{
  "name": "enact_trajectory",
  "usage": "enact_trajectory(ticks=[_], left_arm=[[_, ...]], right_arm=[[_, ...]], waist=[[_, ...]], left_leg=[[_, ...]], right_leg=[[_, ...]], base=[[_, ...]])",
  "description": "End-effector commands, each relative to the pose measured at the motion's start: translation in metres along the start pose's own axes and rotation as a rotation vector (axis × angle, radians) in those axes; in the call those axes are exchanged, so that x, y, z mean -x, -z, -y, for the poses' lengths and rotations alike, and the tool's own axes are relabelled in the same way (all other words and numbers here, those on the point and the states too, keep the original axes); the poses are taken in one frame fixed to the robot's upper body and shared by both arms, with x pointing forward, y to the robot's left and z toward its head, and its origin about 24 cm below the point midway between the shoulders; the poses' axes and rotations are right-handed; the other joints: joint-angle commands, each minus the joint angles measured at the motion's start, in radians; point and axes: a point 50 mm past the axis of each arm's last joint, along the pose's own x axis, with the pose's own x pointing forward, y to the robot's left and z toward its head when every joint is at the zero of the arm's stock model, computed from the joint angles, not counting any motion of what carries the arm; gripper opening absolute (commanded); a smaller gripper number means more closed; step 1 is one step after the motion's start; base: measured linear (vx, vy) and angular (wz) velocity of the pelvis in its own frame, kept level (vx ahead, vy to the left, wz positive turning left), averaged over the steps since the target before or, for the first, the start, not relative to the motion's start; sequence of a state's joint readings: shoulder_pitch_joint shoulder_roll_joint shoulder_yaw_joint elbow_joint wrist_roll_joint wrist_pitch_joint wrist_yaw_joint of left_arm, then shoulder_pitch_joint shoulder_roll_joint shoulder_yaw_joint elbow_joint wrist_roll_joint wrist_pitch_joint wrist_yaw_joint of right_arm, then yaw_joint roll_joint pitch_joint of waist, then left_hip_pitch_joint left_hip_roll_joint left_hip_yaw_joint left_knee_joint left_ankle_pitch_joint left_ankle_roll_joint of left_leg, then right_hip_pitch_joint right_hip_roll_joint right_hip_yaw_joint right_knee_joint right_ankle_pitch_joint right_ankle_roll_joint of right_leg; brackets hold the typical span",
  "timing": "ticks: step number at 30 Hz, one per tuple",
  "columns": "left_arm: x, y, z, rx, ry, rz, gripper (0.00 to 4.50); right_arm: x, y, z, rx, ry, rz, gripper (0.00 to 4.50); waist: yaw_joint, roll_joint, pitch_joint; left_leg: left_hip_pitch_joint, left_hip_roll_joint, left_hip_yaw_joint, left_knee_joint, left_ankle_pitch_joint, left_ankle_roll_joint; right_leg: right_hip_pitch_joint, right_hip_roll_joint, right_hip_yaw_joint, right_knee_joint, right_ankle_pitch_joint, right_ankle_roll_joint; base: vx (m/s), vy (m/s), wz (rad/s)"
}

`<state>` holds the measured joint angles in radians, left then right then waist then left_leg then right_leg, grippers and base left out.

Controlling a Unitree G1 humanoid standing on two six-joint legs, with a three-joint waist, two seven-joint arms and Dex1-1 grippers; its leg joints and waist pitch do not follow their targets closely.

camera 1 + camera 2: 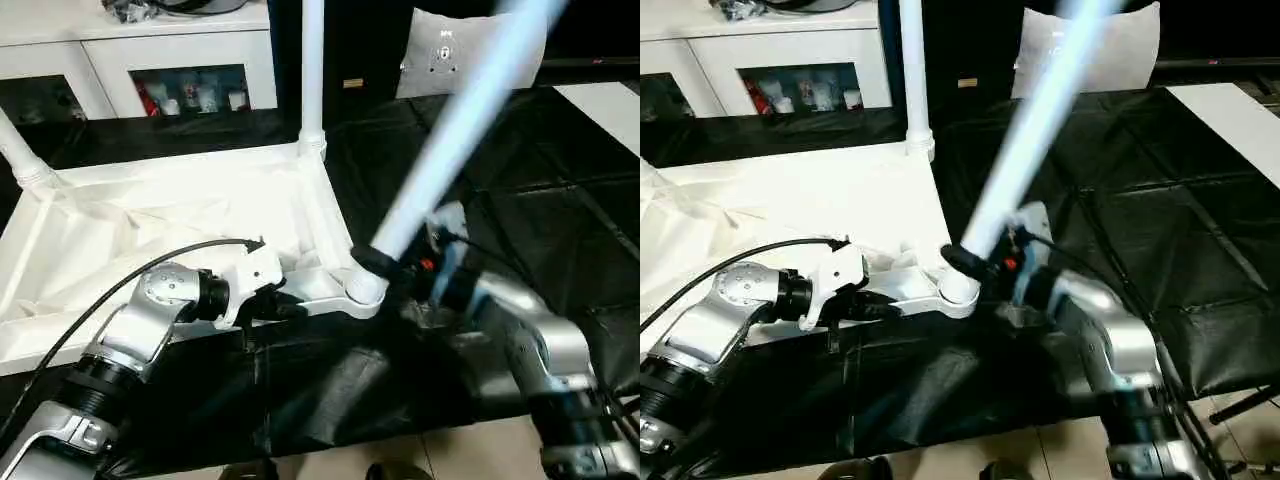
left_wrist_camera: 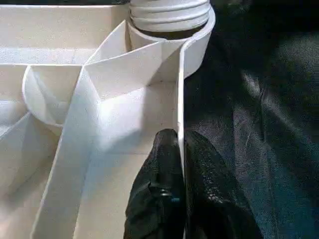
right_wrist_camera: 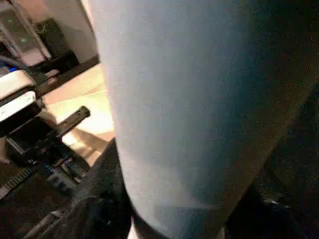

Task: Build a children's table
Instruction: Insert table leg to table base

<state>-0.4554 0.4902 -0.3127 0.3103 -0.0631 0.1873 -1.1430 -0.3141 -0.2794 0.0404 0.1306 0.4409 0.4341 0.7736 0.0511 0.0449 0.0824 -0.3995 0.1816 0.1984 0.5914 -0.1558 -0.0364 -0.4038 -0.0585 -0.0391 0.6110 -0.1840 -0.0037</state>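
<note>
Children's table top (image 1: 150,220) lies upside down, ribbed underside up, on the black-covered work table (image 1: 560,230), w/ its near-right corner socket (image 1: 362,290) close to the work table's front edge. Left gripper (image 2: 180,149) is clamped shut on the top's thin rim wall (image 2: 179,99), one black finger inside, one outside, just short of that socket. Right gripper (image 1: 385,262) grips a long white tube leg (image 1: 470,110) at its lower end; leg slants up and away to the right, its foot at or in the socket; can't tell if seated. Another leg (image 1: 312,70) stands upright in the far-right corner socket; a third (image 1: 18,150) rises from the far-left corner. To the right of the top, the black cover lies bare out to a flat white panel (image 1: 605,105) at the far-right edge. Behind: white cabinet (image 1: 170,50) beyond the work table's back edge. Bare floor (image 1: 440,455) shows under the front edge.
</note>
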Motion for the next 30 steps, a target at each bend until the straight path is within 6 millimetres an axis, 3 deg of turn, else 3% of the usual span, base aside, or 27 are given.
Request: enact_trajectory(ticks=[1,5,7,8,12,14,15,17,18,19,20,24,28,29,30], left_arm=[[0.004,-0.003,-0.004,-0.014,-0.011,0.021,0.00],[0.005,-0.001,-0.004,-0.025,-0.005,0.007,0.00],[0.006,-0.001,-0.004,-0.038,0.010,-0.007,0.00],[0.006,-0.001,-0.004,-0.044,0.018,-0.013,0.00],[0.007,-0.001,-0.004,-0.060,0.038,-0.024,0.00],[0.006,-0.005,-0.005,-0.078,0.065,-0.032,0.00],[0.006,-0.006,-0.007,-0.090,0.077,-0.041,0.00],[0.006,-0.007,-0.008,-0.100,0.085,-0.048,0.00],[0.006,-0.009,-0.010,-0.108,0.084,-0.049,0.00],[0.006,-0.010,-0.012,-0.111,0.082,-0.049,0.00],[0.006,-0.012,-0.013,-0.115,0.082,-0.049,0.00],[0.008,-0.018,-0.022,-0.141,0.080,-0.051,0.00],[0.010,-0.024,-0.035,-0.163,0.067,-0.069,0.00],[0.012,-0.026,-0.038,-0.167,0.057,-0.076,0.00],[0.012,-0.026,-0.040,-0.169,0.054,-0.079,0.00]], right_arm=[[0.014,0.033,0.004,-0.015,0.048,-0.157,1.90],[0.017,0.039,-0.002,0.114,0.011,-0.240,1.90],[0.017,0.042,-0.004,0.181,-0.023,-0.301,1.90],[0.016,0.043,-0.005,0.198,-0.042,-0.323,1.90],[0.012,0.044,-0.006,0.213,-0.087,-0.359,1.90],[0.008,0.051,-0.010,0.204,-0.176,-0.429,1.90],[0.007,0.055,-0.013,0.201,-0.222,-0.458,1.90],[0.006,0.058,-0.015,0.199,-0.256,-0.478,1.90],[0.006,0.061,-0.019,0.195,-0.289,-0.495,1.90],[0.006,0.062,-0.022,0.190,-0.307,-0.502,1.90],[0.006,0.064,-0.025,0.184,-0.332,-0.509,1.90],[0.013,0.073,-0.041,0.142,-0.417,-0.530,1.90],[0.014,0.078,-0.052,0.117,-0.453,-0.521,1.90],[0.014,0.079,-0.054,0.116,-0.452,-0.517,1.90],[0.014,0.079,-0.055,0.116,-0.452,-0.515,1.90]], waist=[[0.008,0.002,-0.072],[0.013,0.002,-0.067],[0.012,0.005,-0.057],[0.010,0.002,-0.055],[0.006,-0.003,-0.048],[0.003,-0.007,-0.041],[0.001,-0.007,-0.031],[0.000,-0.011,-0.028],[0.002,-0.010,-0.025],[0.001,-0.016,-0.016],[0.003,-0.014,-0.019],[0.010,-0.022,-0.004],[0.015,-0.019,0.004],[0.016,-0.011,0.012],[0.014,-0.017,0.019]], left_leg=[[0.032,0.047,-0.028,-0.069,-0.246,0.016],[0.035,0.048,-0.029,-0.072,-0.280,0.008],[0.038,0.047,-0.031,-0.076,-0.325,-0.004],[0.040,0.047,-0.033,-0.078,-0.350,-0.010],[0.043,0.047,-0.036,-0.082,-0.376,-0.015],[0.042,0.047,-0.035,-0.085,-0.375,-0.008],[0.043,0.047,-0.035,-0.087,-0.383,-0.006],[0.043,0.047,-0.035,-0.088,-0.391,-0.006],[0.046,0.049,-0.036,-0.091,-0.393,-0.007],[0.045,0.049,-0.036,-0.094,-0.399,-0.006],[0.049,0.049,-0.037,-0.095,-0.404,-0.009],[0.053,0.050,-0.036,-0.103,-0.408,-0.004],[0.053,0.052,-0.038,-0.111,-0.399,-0.003],[0.055,0.052,-0.040,-0.114,-0.423,-0.009],[0.060,0.053,-0.042,-0.119,-0.467,-0.019]], right_leg=[[0.040,-0.080,0.041,-0.073,-0.199,-0.236],[0.036,-0.081,0.042,-0.080,-0.269,-0.214],[0.031,-0.081,0.044,-0.088,-0.352,-0.194],[0.031,-0.082,0.044,-0.093,-0.390,-0.183],[0.027,-0.081,0.047,-0.095,-0.412,-0.175],[0.024,-0.081,0.048,-0.096,-0.412,-0.174],[0.018,-0.080,0.048,-0.099,-0.421,-0.172],[0.019,-0.081,0.050,-0.102,-0.436,-0.165],[0.017,-0.083,0.052,-0.103,-0.433,-0.164],[0.015,-0.081,0.052,-0.105,-0.434,-0.161],[0.017,-0.082,0.052,-0.104,-0.433,-0.160],[0.014,-0.082,0.055,-0.108,-0.413,-0.159],[0.015,-0.084,0.054,-0.110,-0.396,-0.159],[0.014,-0.086,0.054,-0.113,-0.417,-0.160],[0.014,-0.088,0.053,-0.119,-0.475,-0.153]], base=[[0.000,0.000,0.00],[0.000,0.000,0.00],[0.000,0.000,0.00],[0.000,0.000,0.00],[0.000,0.000,0.00],[0.000,0.000,0.00],[0.000,0.000,0.00],[0.000,0.000,0.00],[0.000,0.000,0.00],[0.000,0.000,0.00],[0.000,0.000,0.00],[0.000,0.000,0.00],[0.000,0.000,0.00],[0.000,0.000,0.00],[0.000,0.000,0.00]])
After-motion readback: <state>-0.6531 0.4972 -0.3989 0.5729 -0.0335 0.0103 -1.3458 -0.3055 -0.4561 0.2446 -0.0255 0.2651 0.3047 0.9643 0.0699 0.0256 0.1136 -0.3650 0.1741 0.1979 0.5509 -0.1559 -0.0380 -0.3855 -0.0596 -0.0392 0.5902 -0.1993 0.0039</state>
